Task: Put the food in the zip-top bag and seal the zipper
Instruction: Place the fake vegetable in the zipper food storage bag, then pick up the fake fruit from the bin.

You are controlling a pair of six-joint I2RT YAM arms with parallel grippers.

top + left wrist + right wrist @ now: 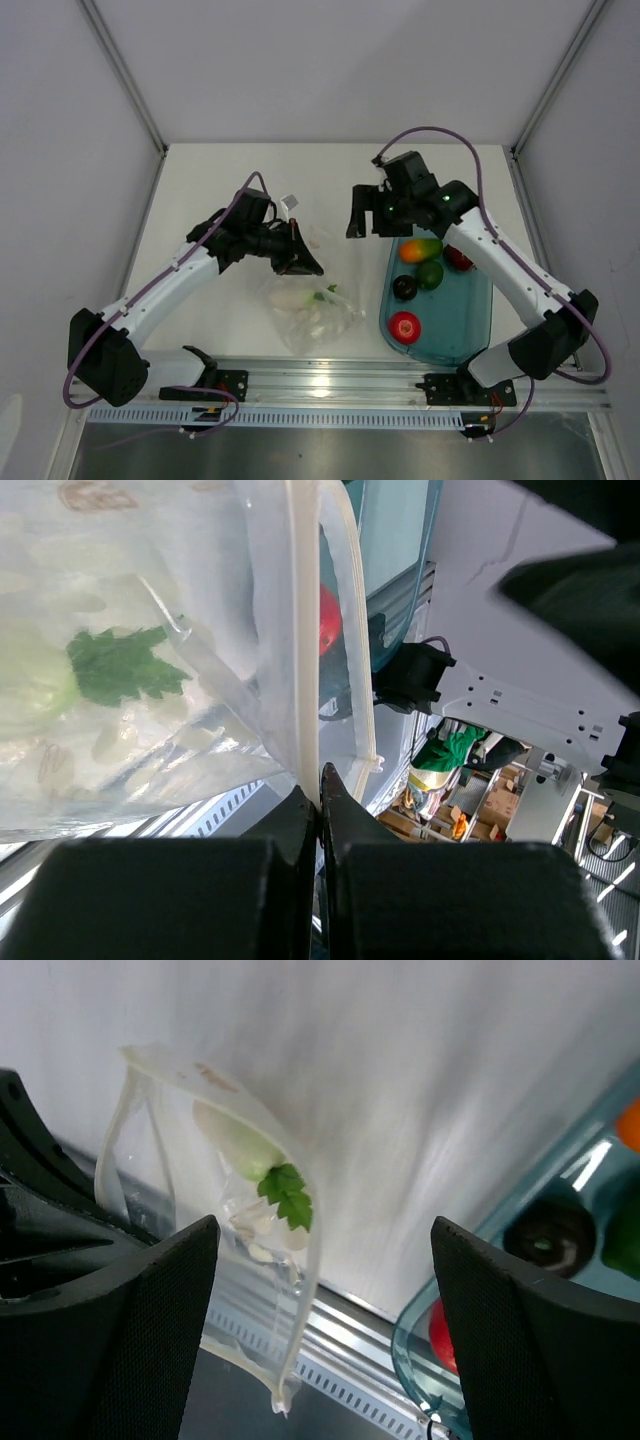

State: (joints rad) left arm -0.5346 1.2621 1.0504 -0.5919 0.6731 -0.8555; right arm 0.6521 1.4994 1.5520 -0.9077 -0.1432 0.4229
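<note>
Clamping only the zipper (302, 630) in our left gripper (320, 780), right gripper (322, 1260) splayed empty, we risk the zip-top bag (305, 318) slipping free.

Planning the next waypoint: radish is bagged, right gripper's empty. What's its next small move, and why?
Probably lower the open right gripper onto the orange-yellow piece in the tray: it lies nearest, and the left gripper pinches the zipper of the bag, holding it up.

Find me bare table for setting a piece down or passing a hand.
Free: the far table strip between the back wall and the right gripper; the tray's right half beside the tomato. Crowded: centre, where the left gripper pinches the zip-top bag, with the tray close alongside.
</note>
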